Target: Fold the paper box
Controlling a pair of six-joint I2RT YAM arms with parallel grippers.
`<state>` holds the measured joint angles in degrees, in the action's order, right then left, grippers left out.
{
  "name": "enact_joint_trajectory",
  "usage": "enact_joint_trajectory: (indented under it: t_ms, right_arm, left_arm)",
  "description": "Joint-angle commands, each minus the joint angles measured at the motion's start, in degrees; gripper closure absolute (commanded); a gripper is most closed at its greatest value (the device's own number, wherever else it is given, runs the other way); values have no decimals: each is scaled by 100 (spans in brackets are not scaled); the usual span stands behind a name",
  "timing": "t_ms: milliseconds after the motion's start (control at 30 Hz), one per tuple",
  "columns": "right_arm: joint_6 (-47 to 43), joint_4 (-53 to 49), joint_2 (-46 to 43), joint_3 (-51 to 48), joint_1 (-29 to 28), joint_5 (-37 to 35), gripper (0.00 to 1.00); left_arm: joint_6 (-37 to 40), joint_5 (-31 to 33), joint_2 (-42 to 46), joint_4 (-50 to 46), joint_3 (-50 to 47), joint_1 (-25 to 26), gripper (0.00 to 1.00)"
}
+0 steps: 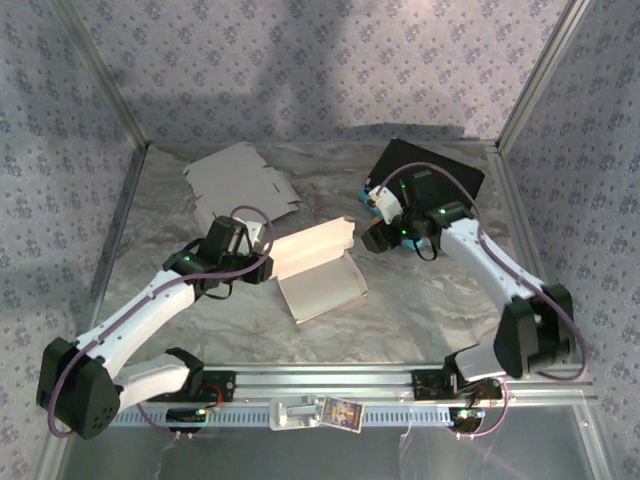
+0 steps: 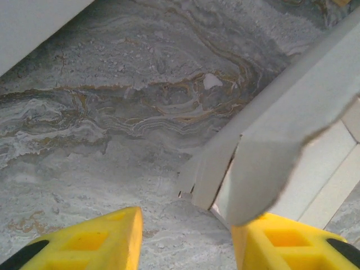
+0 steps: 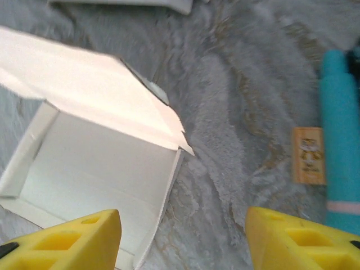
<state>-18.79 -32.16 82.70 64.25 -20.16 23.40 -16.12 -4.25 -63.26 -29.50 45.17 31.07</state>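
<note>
Sitting mid-tabletop [image 1: 430, 300], the paper box [image 1: 320, 280] is half folded, lid flap tilted up. A small orange label [image 3: 308, 154] is too blurry to read. Left claw [image 2: 188, 225] is part open, with a box flap just beside one finger, not pinched. Right claw [image 3: 183, 225] hangs wide open beside the box, holding nothing. Both arms bend inward.

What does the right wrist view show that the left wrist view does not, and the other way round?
Right wrist view, not left: a teal object and a small orange card. Left wrist view, not right: the box's outer corner and a flap with a curved edge. Both: the paper box on the marbled table.
</note>
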Motion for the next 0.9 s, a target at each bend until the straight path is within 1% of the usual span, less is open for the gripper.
enact_joint_trajectory:
  t_ms: [0, 100, 300, 433, 533, 767, 867]
  right_arm:
    - [-903, -12, 340, 266, 10, 316, 39]
    - [-956, 235, 604, 354, 25, 353, 39]
    - [-1102, 403, 1040, 643, 15, 742, 41]
    - [-1125, 364, 1233, 820, 6, 842, 43]
    - [-1118, 348, 1379, 938, 3, 885, 46]
    - [-1071, 316, 1467, 1057, -64, 947, 54]
    - [-1067, 299, 1469, 1077, -109, 924, 60]
  left_arm:
    - [162, -20, -72, 129, 150, -40, 58]
    - [140, 45, -97, 128, 134, -40, 60]
    - [31, 33, -252, 207, 154, -43, 64]
    - [-26, 68, -390, 272, 205, -40, 68]
    - [-39, 100, -488, 262, 289, -40, 70]
    - [-66, 159, -616, 277, 391, -45, 80]
    - [-84, 188, -659, 300, 422, -40, 83]
